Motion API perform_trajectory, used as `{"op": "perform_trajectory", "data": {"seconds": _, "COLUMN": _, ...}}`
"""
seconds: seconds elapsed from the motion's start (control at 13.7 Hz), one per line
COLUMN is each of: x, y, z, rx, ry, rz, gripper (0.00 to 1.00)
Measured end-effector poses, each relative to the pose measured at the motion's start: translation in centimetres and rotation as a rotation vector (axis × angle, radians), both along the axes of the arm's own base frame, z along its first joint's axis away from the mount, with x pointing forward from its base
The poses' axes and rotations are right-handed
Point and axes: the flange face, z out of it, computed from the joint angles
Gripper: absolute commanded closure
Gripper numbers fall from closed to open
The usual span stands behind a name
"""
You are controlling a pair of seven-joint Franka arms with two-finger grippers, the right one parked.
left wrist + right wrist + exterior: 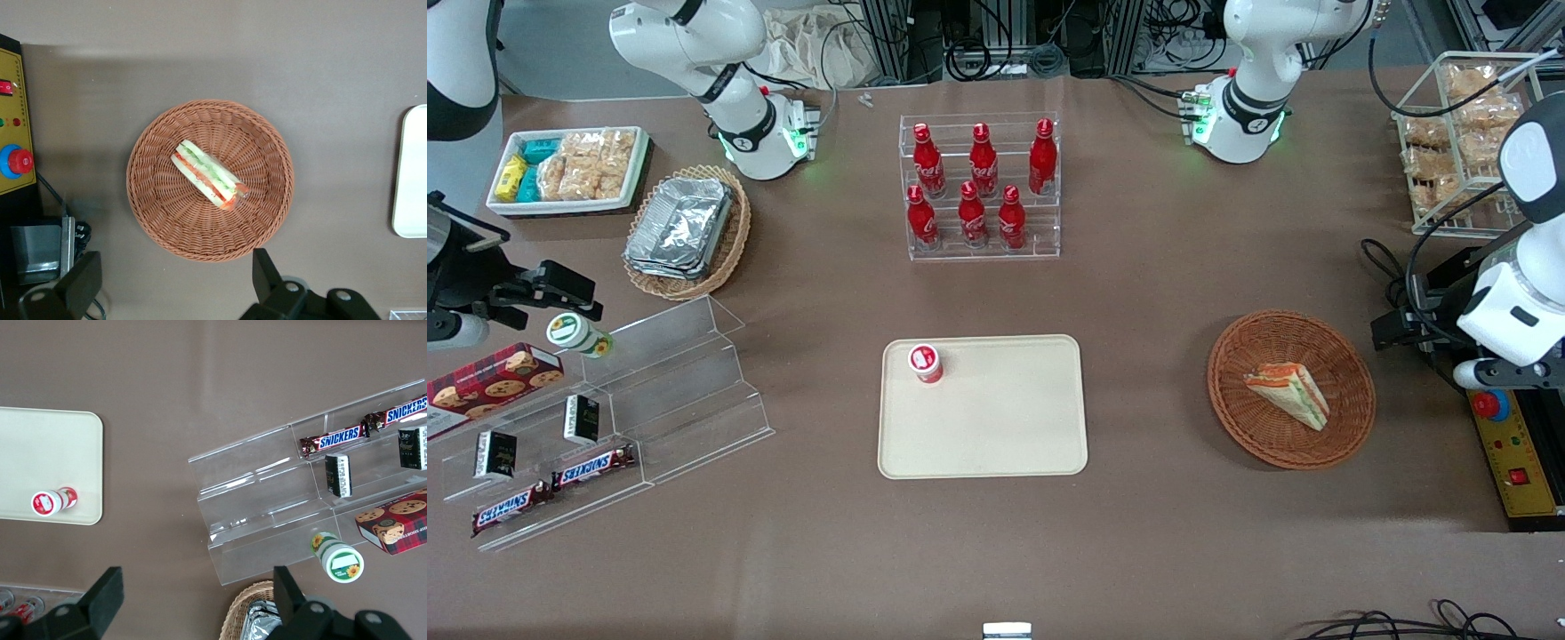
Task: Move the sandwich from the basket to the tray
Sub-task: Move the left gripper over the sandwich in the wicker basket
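The sandwich, a pale wedge with orange-red and green layers, lies in the round reddish-brown basket. The left wrist view looks straight down on the sandwich and the basket. The beige tray lies beside the basket toward the parked arm's end, and its edge shows in the left wrist view. My left gripper hangs above the table beside the basket, toward the working arm's end. In the wrist view the gripper is open wide and empty, its fingers just outside the basket's rim.
A small red-and-white cup stands on the tray's corner. A yellow control box with cables lies by the basket. A rack of red bottles, an acrylic snack shelf, a foil-container basket and a white snack bin stand farther off.
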Motion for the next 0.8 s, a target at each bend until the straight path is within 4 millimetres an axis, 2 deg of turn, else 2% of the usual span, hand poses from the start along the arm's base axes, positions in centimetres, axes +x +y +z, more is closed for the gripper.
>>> {"op": "perform_trajectory", "data": {"seconds": 0.29, "x": 0.6, "y": -1.0, "z": -0.7, "rx": -0.007, "ry": 0.014, "rz": 0.023, "gripper": 0.00}}
{"op": "perform_trajectory", "data": {"seconds": 0.44, "x": 1.3, "y": -2.1, "z": -1.5, "rx": -0.015, "ry": 0.025, "rz": 0.073, "gripper": 0.00}}
{"op": "perform_trajectory", "data": {"seconds": 0.66, "x": 2.5, "y": -3.9, "z": -4.7, "rx": -0.028, "ry": 0.033, "rz": 0.292, "gripper": 0.00}}
{"op": "perform_trajectory", "data": {"seconds": 0.8, "x": 2.9, "y": -4.4, "z": -8.4, "rx": -0.033, "ry": 0.039, "rz": 0.482, "gripper": 0.00}}
